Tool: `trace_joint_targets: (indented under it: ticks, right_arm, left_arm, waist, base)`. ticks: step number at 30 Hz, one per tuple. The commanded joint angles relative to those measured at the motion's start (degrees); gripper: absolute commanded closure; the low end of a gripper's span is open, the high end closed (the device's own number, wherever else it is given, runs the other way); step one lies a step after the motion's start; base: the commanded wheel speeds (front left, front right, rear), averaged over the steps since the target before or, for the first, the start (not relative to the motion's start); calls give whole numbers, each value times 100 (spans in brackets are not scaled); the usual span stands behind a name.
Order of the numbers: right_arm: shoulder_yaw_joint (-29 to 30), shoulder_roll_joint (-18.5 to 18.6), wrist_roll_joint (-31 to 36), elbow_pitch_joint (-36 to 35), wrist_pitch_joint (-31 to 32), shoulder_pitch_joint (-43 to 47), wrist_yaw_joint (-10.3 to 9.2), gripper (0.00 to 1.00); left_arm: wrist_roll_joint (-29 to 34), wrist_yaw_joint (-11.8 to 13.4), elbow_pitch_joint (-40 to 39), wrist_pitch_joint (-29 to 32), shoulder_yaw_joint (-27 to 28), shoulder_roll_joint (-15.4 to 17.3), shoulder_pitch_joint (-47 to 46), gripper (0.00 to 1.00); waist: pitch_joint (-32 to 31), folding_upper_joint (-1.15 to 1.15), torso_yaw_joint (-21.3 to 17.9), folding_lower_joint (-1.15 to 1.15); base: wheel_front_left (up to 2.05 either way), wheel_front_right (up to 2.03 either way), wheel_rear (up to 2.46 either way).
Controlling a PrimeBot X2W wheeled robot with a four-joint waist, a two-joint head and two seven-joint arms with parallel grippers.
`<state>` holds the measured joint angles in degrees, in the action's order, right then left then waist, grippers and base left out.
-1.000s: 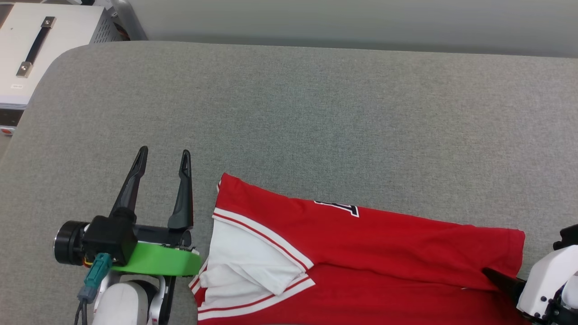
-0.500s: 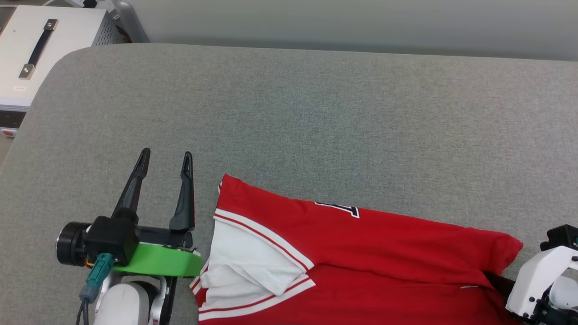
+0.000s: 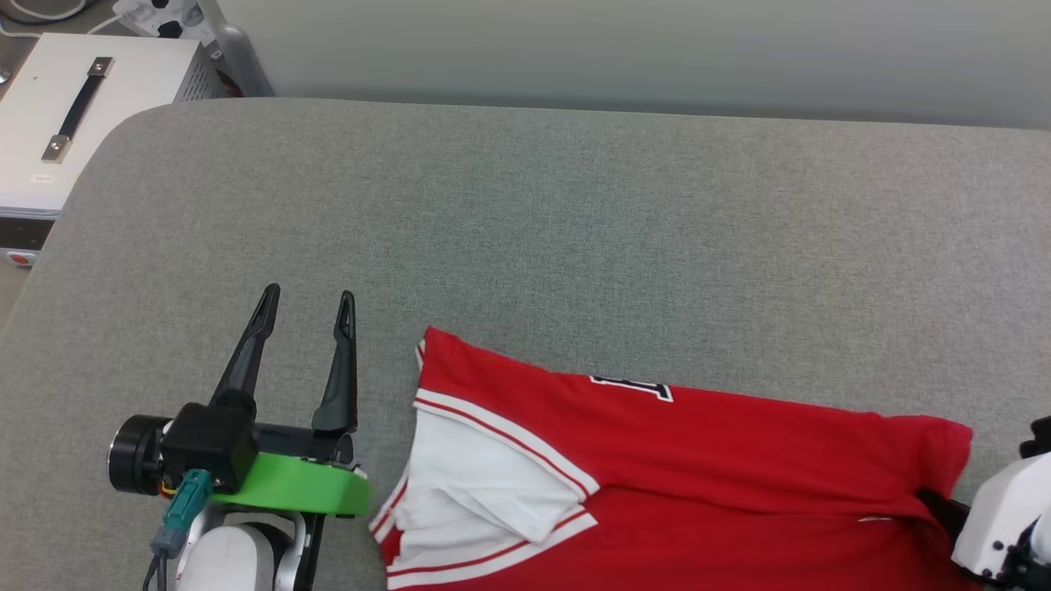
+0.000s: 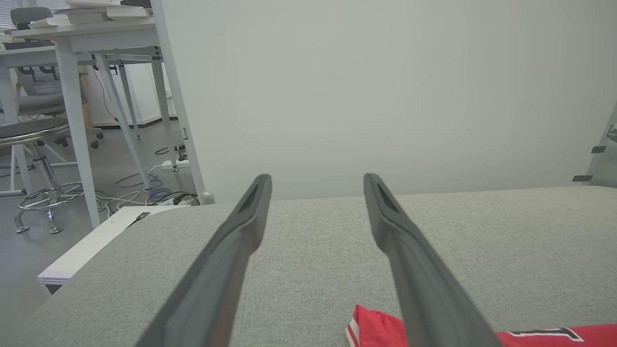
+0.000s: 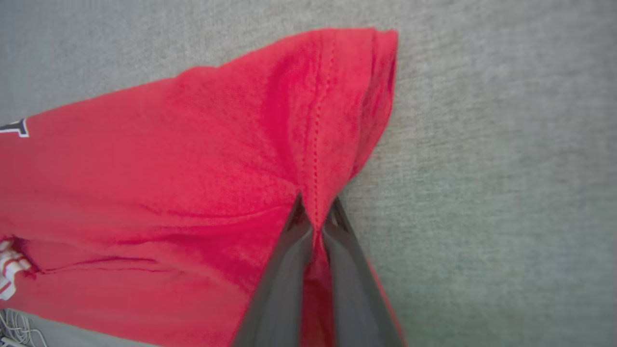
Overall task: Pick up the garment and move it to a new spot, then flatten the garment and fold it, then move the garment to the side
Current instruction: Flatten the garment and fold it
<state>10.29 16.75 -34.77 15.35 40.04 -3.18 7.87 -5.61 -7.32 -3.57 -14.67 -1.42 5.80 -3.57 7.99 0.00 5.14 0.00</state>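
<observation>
Grey padded table (image 3: 575,230) carries the garment (image 3: 739,460) at its near side, seemingly thin, limp, light, best taken by the hem the right gripper (image 5: 316,205) pinches; left gripper (image 3: 309,292) spread alongside.

Open grey surface (image 3: 575,230) beyond the garment (image 3: 698,460), white case (image 3: 82,115) off its left corner, wall (image 3: 616,49) behind

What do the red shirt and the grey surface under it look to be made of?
T-shirt: thin, soft, matte knit, maybe cotton; it puckers where the right gripper pinches it. Grey surface: seemingly woven upholstery cloth, matte, with a fine speckled weave.
</observation>
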Motion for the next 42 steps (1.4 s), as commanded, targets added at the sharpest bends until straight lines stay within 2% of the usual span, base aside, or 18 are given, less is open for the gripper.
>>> trace_joint_targets:
  ticks: [1, 9, 14, 18, 25, 32, 38, 42]
  right_arm:
    - [162, 198, 145, 132, -48, -56, -38, 100]
    - [721, 620, 579, 350, -160, -226, -38, 100]
    - [627, 553, 502, 171, -95, -192, -38, 100]
    - [493, 465, 450, -230, 3, -22, -38, 100]
    - [174, 215, 432, -1232, 321, 629, -38, 100]
    - [-198, -67, 407, -2249, 728, 1044, -38, 100]
    - [-619, -490, 332, -2735, 1021, 1121, -38, 100]
    - [-822, -909, 255, -2840, 1134, 1060, -38, 100]
  left_arm:
    - [-47, -16, 10, -33, -5, 43, 73, 0]
    - [-71, -16, 40, -33, 2, 18, 53, 0]
    - [-80, -16, 77, -33, 8, -17, 76, 0]
    - [-101, -16, 98, -33, 15, -55, 114, 0]
    - [-138, -16, 157, -33, 105, -138, 336, 0]
    - [-144, -16, 118, -33, 148, -199, 465, 0]
    - [-145, -16, 80, -33, 184, -230, 480, 0]
    - [-141, -16, 69, -33, 220, -244, 470, 0]
  waist:
    - [11, 0, -2, 0]
    - [41, 0, 0, 0]
    - [-51, 0, -5, 0]
    - [-187, 0, -8, 0]
    - [-678, 0, -7, 0]
    - [-832, 0, 44, 0]
    - [-805, 0, 184, 0]
    - [-736, 0, 288, 0]
  base:
    - [0, 0, 0]
    - [0, 0, 0]
    - [0, 0, 0]
    - [0, 0, 0]
    - [0, 0, 0]
    - [0, 0, 0]
    - [0, 0, 0]
    - [0, 0, 0]
